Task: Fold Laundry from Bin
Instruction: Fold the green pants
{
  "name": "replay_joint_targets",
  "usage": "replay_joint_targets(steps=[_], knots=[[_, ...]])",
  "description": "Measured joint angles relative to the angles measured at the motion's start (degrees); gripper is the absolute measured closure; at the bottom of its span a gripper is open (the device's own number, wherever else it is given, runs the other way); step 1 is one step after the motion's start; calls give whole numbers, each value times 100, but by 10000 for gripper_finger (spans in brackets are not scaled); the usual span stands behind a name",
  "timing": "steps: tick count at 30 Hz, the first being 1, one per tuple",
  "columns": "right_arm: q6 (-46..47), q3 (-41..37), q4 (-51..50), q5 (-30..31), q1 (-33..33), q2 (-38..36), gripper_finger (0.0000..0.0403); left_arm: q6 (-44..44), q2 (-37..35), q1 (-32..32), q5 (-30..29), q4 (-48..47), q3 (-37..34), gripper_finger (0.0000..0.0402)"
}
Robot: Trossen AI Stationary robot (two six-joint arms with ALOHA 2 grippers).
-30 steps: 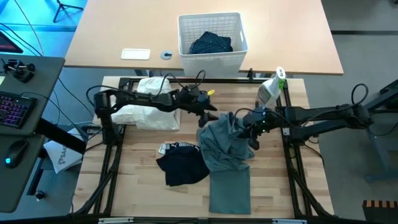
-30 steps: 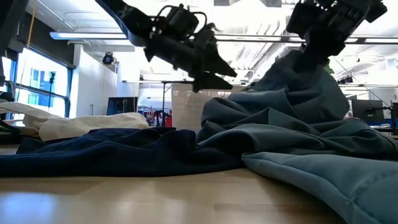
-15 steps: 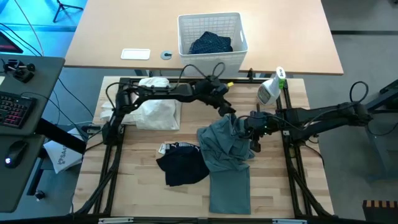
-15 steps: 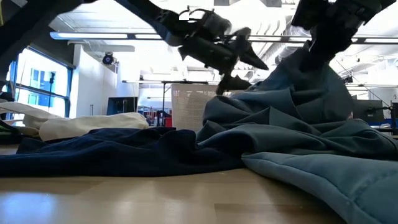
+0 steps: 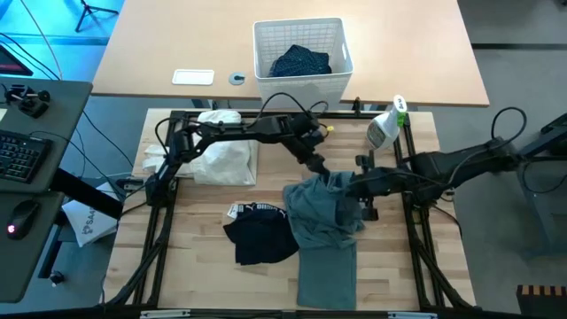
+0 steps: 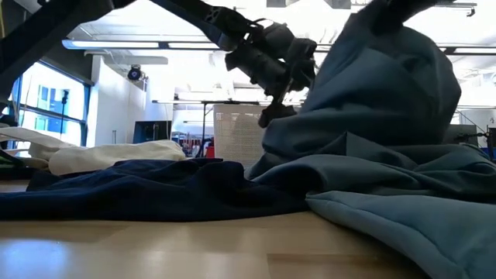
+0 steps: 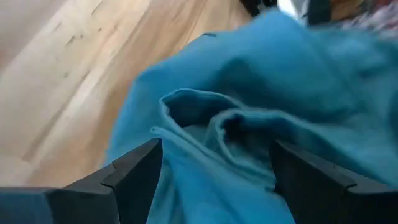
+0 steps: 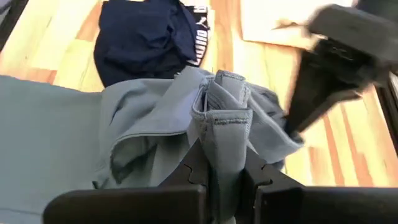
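The grey-green top (image 5: 323, 221) lies crumpled mid-table, with one part raised in a peak (image 6: 387, 77). My right gripper (image 8: 221, 165) is shut on that raised part (image 5: 347, 190). My left gripper (image 7: 211, 168) is open and hovers over the top's far edge (image 5: 317, 167). Its fingers stand either side of a rumpled fold. The black Puma piece (image 5: 257, 232) lies flat to the left of the top. White cloth (image 5: 217, 159) rests near the left arm. The white bin (image 5: 301, 58) on the far table holds the navy dotted trousers (image 5: 299, 62). My right gripper pinches a bunched fold of the grey-green top with a stitched hem (image 8: 221, 118) between its two fingers, several layers together. The held part is lifted into a peak, and the remainder (image 5: 326, 266) lies slack on the table. My left gripper: I cannot tell whether its open fingers touch the cloth.
A spray bottle (image 5: 385, 124) stands at the far right corner of the wooden work surface. Black frame rails (image 5: 164, 230) run along the table's sides. Bare wood (image 5: 204, 283) shows near the front left. A keyboard and mouse sit on a side desk at the left.
My left gripper has moved a little toward the table's right and near side, and is now over the grey-green top's far edge. My right gripper has kept its hold and raised the pinched fold, so the top's peak stands taller.
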Motion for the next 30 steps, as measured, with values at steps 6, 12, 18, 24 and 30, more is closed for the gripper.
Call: replay_joint_targets(steps=[6,12,18,24,30], knots=[[-447,338,-200,216,198,551,387,-316,1,-8,422,21,0,118],[-765,682,-481,567,209,652,387,-158,213,-357,485,-9,-45,118],[-859,1066,-836,1006,385,654,387,-39,325,-446,521,-286,-35,131],[-905,1435,-936,1439,577,656,387,383,328,-446,654,-402,-36,204],[-795,1554,-1208,1770,586,580,387,466,244,-320,1403,-564,72,375]])
